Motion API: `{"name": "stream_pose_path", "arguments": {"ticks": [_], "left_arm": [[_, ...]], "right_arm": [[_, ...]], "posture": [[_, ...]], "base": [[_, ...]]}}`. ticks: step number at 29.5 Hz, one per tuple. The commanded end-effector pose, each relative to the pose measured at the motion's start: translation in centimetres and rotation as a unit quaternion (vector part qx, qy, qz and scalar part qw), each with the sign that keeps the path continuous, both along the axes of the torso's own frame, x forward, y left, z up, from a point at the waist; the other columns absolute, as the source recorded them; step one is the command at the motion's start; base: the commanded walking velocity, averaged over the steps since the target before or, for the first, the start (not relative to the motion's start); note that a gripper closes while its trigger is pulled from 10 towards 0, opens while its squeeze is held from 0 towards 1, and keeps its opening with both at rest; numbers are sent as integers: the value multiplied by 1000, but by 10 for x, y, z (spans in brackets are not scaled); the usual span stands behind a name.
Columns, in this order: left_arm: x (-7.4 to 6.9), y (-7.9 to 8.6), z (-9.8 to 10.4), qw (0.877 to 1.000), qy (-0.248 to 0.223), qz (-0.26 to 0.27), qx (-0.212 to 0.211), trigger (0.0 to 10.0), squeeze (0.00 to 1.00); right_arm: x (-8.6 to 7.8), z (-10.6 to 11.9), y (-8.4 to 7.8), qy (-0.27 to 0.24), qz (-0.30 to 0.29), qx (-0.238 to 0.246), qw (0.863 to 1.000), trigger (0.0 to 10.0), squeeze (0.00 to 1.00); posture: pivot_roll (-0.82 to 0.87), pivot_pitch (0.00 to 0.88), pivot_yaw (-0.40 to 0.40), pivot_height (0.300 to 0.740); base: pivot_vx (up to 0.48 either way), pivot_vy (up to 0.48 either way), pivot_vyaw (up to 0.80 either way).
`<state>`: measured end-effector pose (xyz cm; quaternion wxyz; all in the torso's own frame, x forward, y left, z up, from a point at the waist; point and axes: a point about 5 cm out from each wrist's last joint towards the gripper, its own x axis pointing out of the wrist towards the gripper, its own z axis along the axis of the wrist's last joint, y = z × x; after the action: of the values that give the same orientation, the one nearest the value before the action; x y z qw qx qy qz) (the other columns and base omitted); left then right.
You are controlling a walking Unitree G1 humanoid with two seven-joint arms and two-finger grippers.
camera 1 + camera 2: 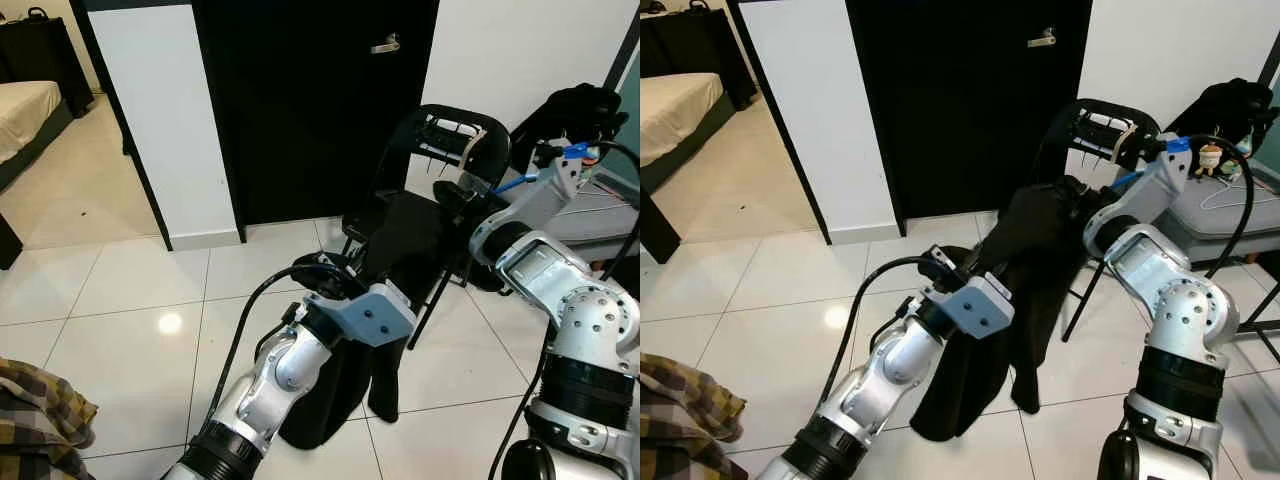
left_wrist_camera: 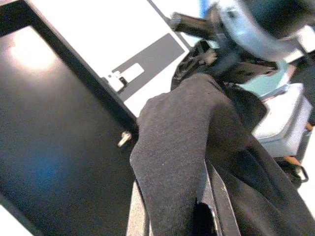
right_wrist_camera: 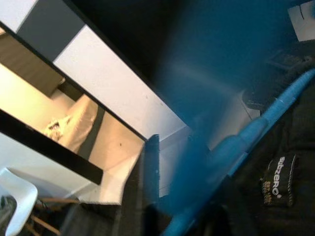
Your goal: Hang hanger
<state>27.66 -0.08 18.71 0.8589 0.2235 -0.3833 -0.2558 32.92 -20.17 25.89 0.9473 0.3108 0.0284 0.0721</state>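
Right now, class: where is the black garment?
In the eye views the black garment hangs ahead between both arms, in front of the black chair, its lower end above the tiled floor.

A black door [image 1: 310, 100] with a silver handle [image 1: 385, 44] stands far centre. A black chair [image 1: 450, 150] stands before it, right. A bed [image 1: 25, 110] lies far left. Plaid cloth [image 1: 40, 420] lies near left on white floor tiles [image 1: 130, 310].
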Motion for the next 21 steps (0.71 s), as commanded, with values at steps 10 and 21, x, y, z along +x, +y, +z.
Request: {"name": "stream_pose_path", "arguments": {"ticks": [10,21], "left_arm": [[-6,-8,17,998,-47,-15,-26,10000,0],[10,-2,-1,923,260,-138,-247,10000,1000]], "right_arm": [[3,5,-4,-5,-32,12,999,0,0],[3,11,-3,-25,-24,-13,999,0,0]], "posture": [[-160,0,-15,740],[-160,0,-13,740]], "base": [[0,0,0],[0,0,0]]}}
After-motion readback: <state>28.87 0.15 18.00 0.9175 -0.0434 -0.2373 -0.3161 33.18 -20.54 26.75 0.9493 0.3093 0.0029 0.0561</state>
